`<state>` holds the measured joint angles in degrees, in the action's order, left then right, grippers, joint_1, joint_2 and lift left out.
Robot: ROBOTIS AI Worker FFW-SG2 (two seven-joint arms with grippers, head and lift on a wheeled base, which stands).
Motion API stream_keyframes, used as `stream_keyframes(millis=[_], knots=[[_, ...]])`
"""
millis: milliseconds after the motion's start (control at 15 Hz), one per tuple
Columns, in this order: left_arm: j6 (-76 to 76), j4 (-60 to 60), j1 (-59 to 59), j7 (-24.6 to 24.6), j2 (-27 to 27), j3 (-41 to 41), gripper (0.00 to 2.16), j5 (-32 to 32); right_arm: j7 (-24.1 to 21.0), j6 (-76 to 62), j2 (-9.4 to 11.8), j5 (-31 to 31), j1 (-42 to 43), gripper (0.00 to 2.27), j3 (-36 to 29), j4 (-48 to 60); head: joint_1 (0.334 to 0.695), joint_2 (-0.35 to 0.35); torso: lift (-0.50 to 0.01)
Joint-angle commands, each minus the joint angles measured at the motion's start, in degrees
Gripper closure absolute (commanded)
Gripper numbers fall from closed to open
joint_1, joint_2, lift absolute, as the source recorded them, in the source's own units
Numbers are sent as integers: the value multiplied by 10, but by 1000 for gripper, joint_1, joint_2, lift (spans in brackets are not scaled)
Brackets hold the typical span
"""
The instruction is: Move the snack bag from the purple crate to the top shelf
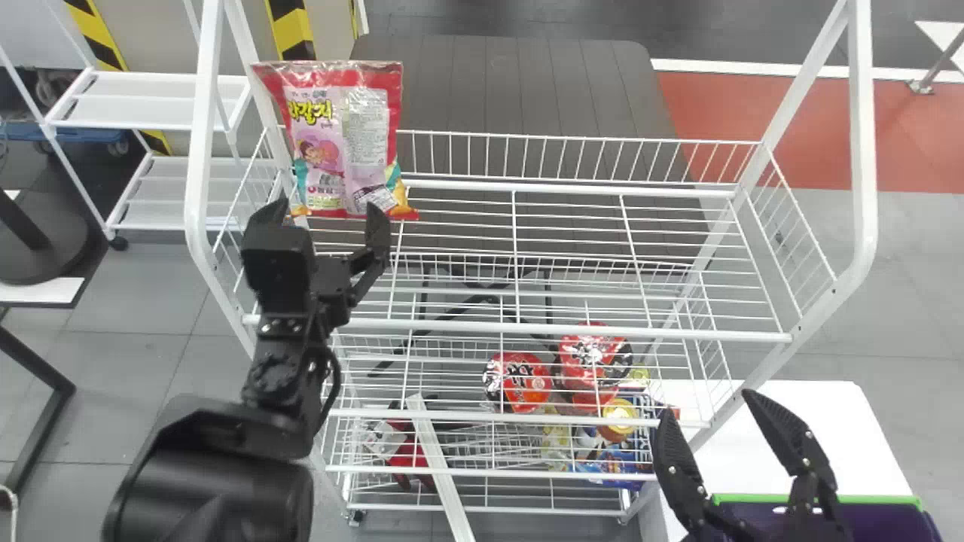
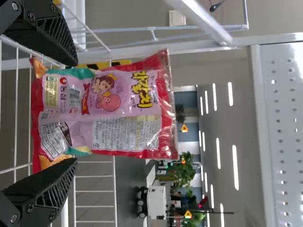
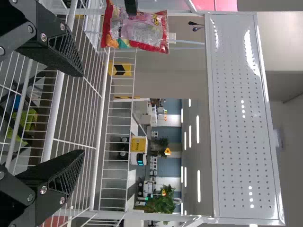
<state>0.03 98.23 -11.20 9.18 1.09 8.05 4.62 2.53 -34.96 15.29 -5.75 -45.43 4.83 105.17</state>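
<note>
"Nearest the camera I have my left arm (image 1: 215,474), smooth, black and rounded, coming in at near left."

"And beyond it?"

"A tall white rack (image 1: 862,181): smooth tubular posts, thin straight wires laid in grids. At near right is a purple crate (image 1: 904,519), boxy, with a green rim."

"Where's the snack bag (image 1: 345,143)?"

"On the top shelf (image 1: 527,329), at the left, toward the far side. It's glossy, crinkled film, a puffed rectangle with a flat seal along the top. It stands on its short bottom edge, long axis upright, seal pointing up, a printed face toward me."

"Have you got hold of it?"

"No, my left gripper (image 1: 324,214) is released, its flat, ridged fingers spread at the bag's lower end, near side. Whether they touch it, I can't tell."

"And the other claw?"

"My right gripper (image 1: 709,404) waits near the crate, also released, ridged black fingers apart, nothing between them."
</note>
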Motion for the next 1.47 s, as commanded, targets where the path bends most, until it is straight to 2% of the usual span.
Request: stream_keyframes(millis=[0,333,600,800,1067,1267,1400], knots=[[6,76,-72,-14,5,-16,103,2,0,45,1,0,-13,299,-25,58,695,-29,2],[6,227,-226,-33,26,-30,103,-15,0,138,9,-20,-54,299,-81,173,695,-39,2],[49,312,-314,-33,44,-32,103,-43,0,165,10,-26,-65,299,-76,212,695,-57,2],[59,334,-357,-30,47,-38,103,-53,2,217,10,-28,-66,299,-47,237,695,-44,2],[63,349,-391,-21,55,-33,103,-55,-2,281,9,-29,-74,299,-14,241,695,19,2],[42,351,-402,-9,59,-30,103,-55,-17,376,7,-38,-95,299,-12,282,695,46,2],[-9,354,-411,-2,68,-18,103,-51,-17,360,5,-38,-108,299,-22,297,695,50,2]])
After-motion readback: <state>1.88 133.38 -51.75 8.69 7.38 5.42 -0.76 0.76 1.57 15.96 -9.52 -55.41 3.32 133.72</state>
